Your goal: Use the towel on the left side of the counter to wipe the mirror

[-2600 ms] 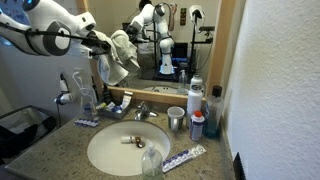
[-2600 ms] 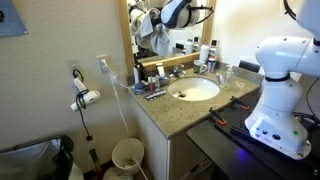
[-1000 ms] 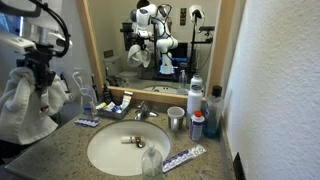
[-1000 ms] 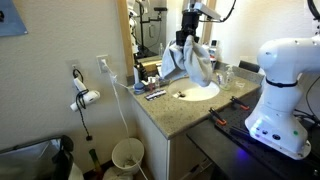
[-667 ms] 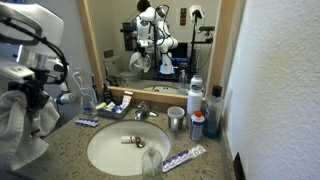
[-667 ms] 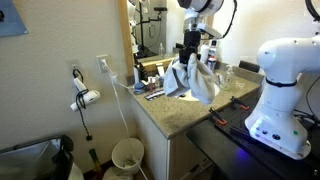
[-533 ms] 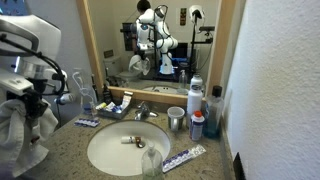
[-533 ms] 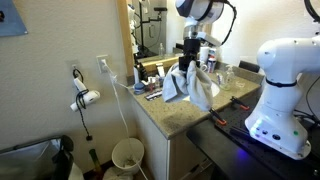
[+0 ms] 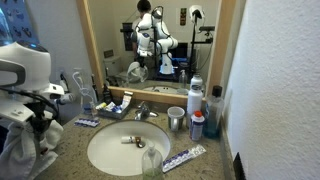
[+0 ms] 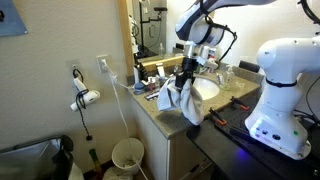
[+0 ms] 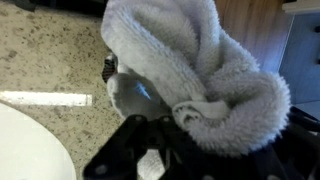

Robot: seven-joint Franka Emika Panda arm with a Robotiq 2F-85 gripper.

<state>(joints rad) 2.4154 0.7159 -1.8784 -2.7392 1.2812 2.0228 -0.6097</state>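
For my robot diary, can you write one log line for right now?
gripper: shut on towel | towel: hanging low at counter edge by sink | mirror: not touched

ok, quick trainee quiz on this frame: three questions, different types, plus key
1. True or false: the towel lies spread flat in the sink.
2. Where is the towel? A) on a wall hook B) bunched in the fingers, by the edge of the counter C) draped over the faucet.
3. Short answer: in an exterior view, what stands on the floor beside the cabinet?
Key: 1 false; 2 B; 3 a waste bin.
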